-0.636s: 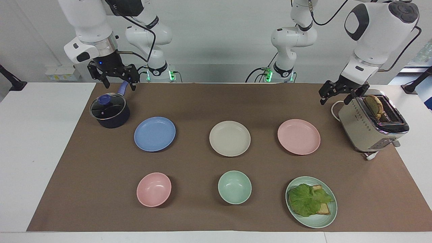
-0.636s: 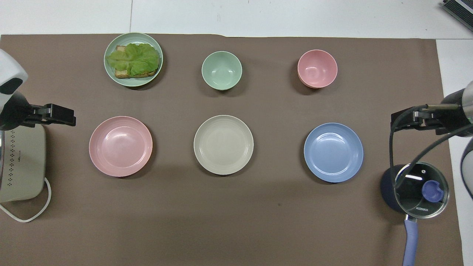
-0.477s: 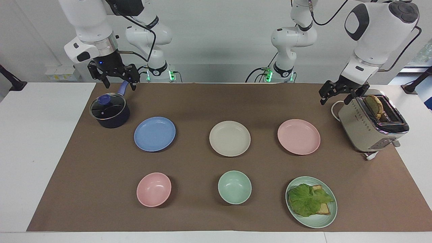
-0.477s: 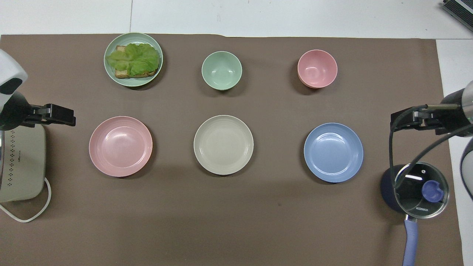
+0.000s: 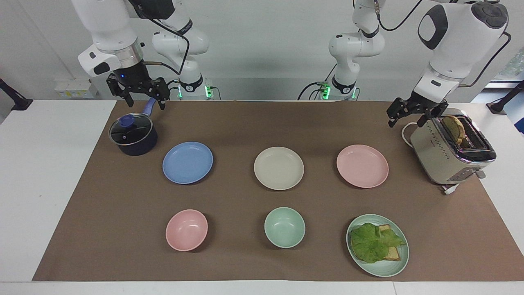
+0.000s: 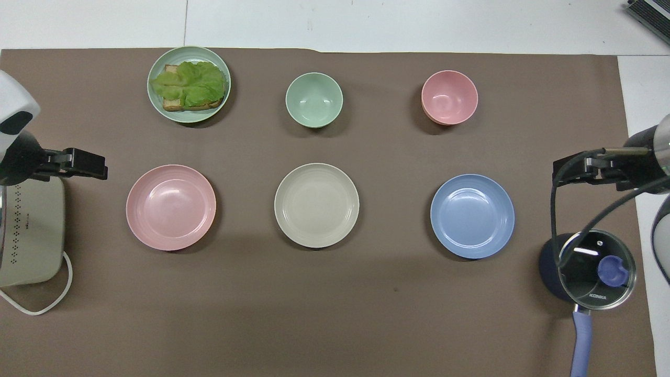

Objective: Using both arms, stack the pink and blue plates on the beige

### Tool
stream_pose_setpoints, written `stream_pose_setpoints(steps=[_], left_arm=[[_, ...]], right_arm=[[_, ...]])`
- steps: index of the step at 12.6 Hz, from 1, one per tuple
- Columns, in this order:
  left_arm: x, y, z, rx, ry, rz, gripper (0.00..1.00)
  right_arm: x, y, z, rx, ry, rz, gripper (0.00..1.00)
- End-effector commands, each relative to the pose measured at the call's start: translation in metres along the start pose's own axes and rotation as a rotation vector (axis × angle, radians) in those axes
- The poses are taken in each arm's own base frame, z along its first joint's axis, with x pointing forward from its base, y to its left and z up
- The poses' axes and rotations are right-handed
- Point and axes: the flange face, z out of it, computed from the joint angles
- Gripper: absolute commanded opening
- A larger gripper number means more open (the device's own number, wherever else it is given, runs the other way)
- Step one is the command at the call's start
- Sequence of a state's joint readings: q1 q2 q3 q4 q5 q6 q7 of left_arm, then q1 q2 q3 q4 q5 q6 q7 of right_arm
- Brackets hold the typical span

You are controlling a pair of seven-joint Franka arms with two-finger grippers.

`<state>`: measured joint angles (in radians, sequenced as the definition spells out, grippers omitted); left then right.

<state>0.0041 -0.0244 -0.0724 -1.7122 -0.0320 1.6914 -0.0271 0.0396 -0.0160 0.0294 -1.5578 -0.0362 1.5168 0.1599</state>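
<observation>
You get the toast [image 5: 453, 127] standing in the toaster [image 5: 450, 155] slot only from the facing view; from overhead you see just the toaster's pale side and its white cord at the left arm's end of the table. The facing view also lets you see both grippers hanging in the air with their fingers spread and nothing between them, while the overhead view shows them only as dark shapes at the edges. Your left gripper [image 5: 413, 114] hangs over the brown mat [image 5: 245, 123] just beside the toaster, and the pink plate [image 5: 362, 166] lies well apart from it, toward the middle of the table. Your right gripper [image 5: 139, 93] hangs over the brown mat just beyond the lidded saucepan [image 5: 133, 135], and the blue plate [image 5: 188, 162] lies beside that saucepan, nearer the robots than the gripper's spot. The beige plate [image 5: 278, 168] sits between the pink and blue plates, all three in one row and apart. Farther from the robots you have a pink bowl [image 5: 186, 230], a green bowl [image 5: 284, 227] and a green plate [image 5: 399, 262] with lettuce and bread.
</observation>
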Motion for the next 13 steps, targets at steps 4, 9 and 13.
stream_pose_setpoints(steps=[4,9,13], left_arm=[[-0.012,-0.009,0.113,-0.010,-0.022,-0.009,1.00],[0.002,-0.012,0.187,-0.013,-0.087,-0.021,1.00],[0.012,-0.024,0.227,-0.017,-0.093,-0.045,1.00]], right_arm=[[-0.001,0.000,-0.005,0.011,0.008,-0.019,1.00],[-0.001,0.000,-0.005,0.012,0.010,-0.019,1.00],[-0.001,-0.001,-0.005,0.019,0.008,-0.019,1.00]])
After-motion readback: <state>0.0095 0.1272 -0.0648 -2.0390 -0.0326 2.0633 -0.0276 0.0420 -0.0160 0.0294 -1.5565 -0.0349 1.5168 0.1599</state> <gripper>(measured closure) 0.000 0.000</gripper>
